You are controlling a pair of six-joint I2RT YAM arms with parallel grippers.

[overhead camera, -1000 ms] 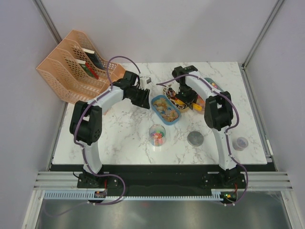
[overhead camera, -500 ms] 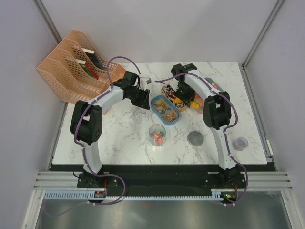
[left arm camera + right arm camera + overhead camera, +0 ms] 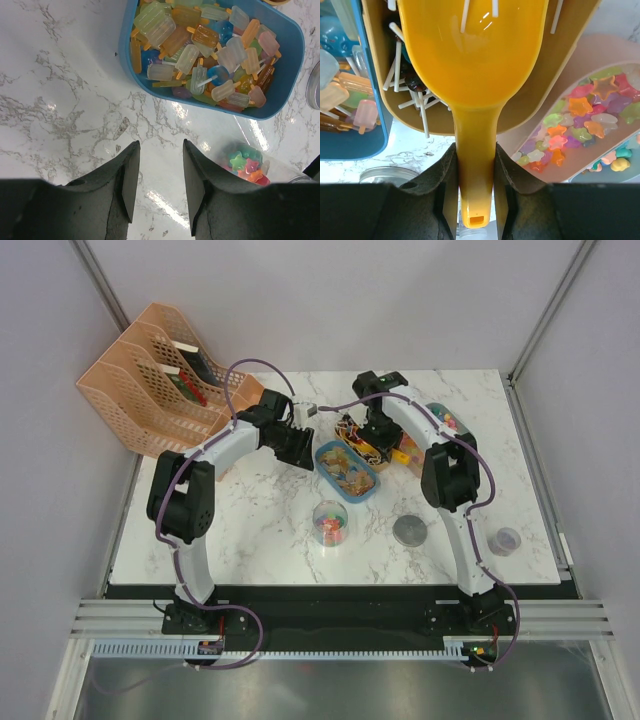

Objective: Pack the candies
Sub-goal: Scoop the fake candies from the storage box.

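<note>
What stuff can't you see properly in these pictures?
- Right wrist view: the yellow scoop covers most of the tan tray, hiding what lies beneath.
- Left wrist view: the clear cup is partly hidden by the left gripper.
- Top view: the small purple thing near the right edge is too small to identify.

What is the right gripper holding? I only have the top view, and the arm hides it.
Observer: Right wrist view shows the right gripper shut on the handle of a yellow-orange scoop.
Operator: Scoop over which tray?
Observer: Its bowl is over the tan tray of lollipops.
Operator: And the other arm?
Observer: The left gripper is open and empty, above the table beside the blue tray.
</note>
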